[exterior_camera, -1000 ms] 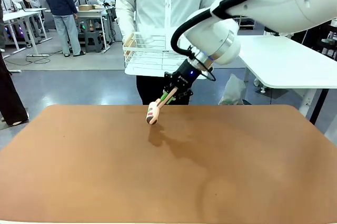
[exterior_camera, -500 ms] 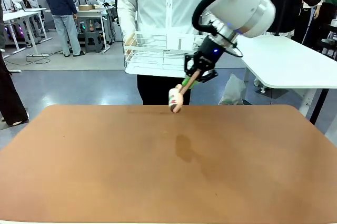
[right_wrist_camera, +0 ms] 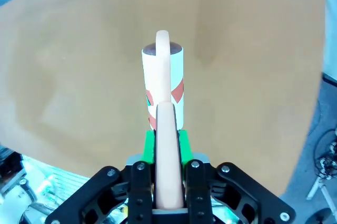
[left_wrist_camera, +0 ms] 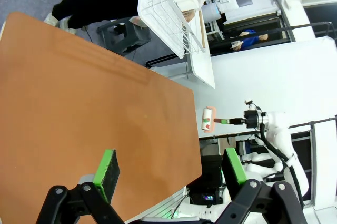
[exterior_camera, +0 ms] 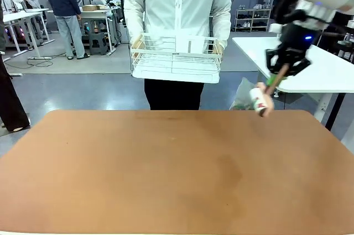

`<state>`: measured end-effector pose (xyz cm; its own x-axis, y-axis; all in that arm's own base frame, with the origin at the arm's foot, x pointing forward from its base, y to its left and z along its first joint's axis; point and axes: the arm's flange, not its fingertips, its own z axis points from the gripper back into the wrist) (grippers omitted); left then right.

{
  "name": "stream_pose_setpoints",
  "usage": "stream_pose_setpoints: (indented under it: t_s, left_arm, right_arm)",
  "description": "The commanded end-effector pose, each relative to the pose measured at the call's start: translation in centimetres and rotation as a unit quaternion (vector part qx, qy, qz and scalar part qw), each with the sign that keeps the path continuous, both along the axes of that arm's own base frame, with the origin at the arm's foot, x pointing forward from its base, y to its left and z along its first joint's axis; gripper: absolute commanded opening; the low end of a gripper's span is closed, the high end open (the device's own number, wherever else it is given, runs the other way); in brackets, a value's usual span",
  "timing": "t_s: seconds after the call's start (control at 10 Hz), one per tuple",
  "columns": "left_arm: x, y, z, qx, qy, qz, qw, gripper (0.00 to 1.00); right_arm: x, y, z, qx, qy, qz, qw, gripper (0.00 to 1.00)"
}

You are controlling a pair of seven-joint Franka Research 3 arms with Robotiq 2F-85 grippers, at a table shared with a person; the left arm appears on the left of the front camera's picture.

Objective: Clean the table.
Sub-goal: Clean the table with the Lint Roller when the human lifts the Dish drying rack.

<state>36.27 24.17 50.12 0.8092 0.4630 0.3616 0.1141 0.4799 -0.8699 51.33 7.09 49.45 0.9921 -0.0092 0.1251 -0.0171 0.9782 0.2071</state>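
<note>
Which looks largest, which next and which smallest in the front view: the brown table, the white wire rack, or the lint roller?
1. The table, by far the largest.
2. The wire rack, farther from the camera yet clearly second.
3. The lint roller, smallest.

Our right tool (right_wrist_camera: 164, 147) has its green pads (right_wrist_camera: 149, 146) pressed on either side of the peach handle (right_wrist_camera: 168, 171) of a lint roller (right_wrist_camera: 162, 81). The white drum, marked with red, points away from us against the reddish-brown surface (right_wrist_camera: 253, 50); they do not touch.
</note>
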Motion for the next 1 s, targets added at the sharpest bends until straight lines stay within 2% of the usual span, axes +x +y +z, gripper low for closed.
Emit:
stream_pose_setpoints:
  t_s: [0.0, 0.2, 0.3, 0.4, 0.9]
  left_arm:
    - [-0.1, 0.2, 0.1, -0.009, -0.009, -0.003, 1.000, 1.00]
    - [-0.1, 0.2, 0.1, -0.009, -0.009, -0.003, 1.000, 1.00]
    - [-0.1, 0.2, 0.1, -0.009, -0.009, -0.003, 1.000, 1.00]
    - [-0.1, 0.2, 0.1, -0.009, -0.009, -0.003, 1.000, 1.00]
    - [-0.1, 0.2, 0.1, -0.009, -0.009, -0.003, 1.000, 1.00]
  right_arm:
    - [-2.3, -2.1, -0.5, -0.042, -0.004, -0.005, 0.999, 0.21]
    - [-2.2, -4.4, -1.7, -0.025, -0.003, -0.019, 1.000, 0.21]
    - [-1.4, -4.5, -2.5, -0.010, 0.008, 0.000, 1.000, 0.21]
    - [-2.5, -4.6, -0.9, -0.035, 0.005, -0.022, 0.999, 0.21]
    - [-2.5, -4.6, -0.9, -0.035, 0.005, -0.022, 0.999, 0.21]
